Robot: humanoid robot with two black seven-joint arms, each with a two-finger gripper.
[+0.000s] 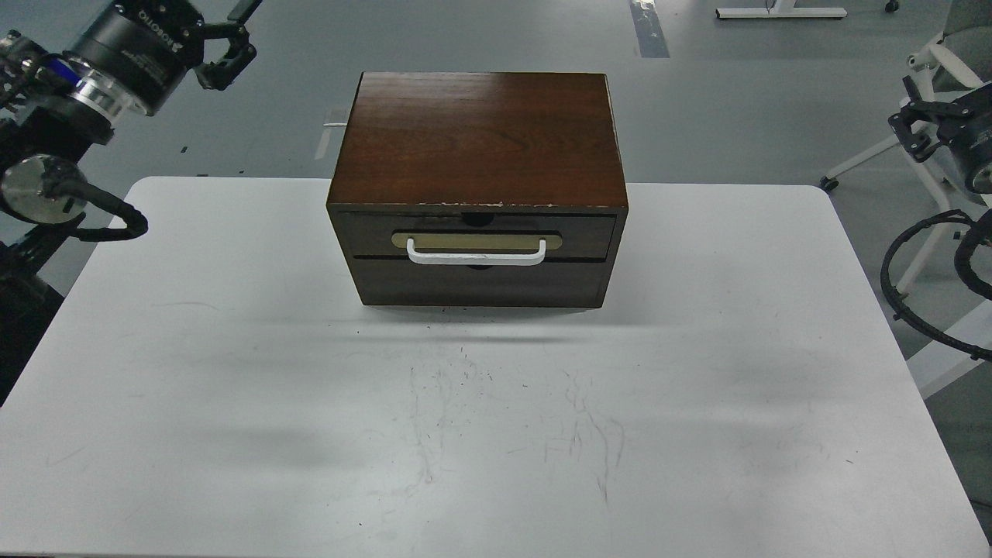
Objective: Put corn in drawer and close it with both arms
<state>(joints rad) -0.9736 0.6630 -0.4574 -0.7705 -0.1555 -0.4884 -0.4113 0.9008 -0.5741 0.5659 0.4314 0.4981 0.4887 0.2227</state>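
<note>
From here the drawer (477,236) sits flush in its dark wooden box (477,147) on the white tabletop (232,372), and I can't see the corn anywhere, so my worry is that it is either already shut inside or missing altogether. My left claw (227,48) hangs with fingers apart off the box's far left corner. The right claw (914,128) is too dark and edge-on to tell, and a blind reach could catch on the chair (957,46) beside it.

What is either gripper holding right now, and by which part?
Nothing. The left gripper hangs with fingers spread, empty, above the floor. The right gripper grips nothing either. Both are clear of the closed drawer.
</note>
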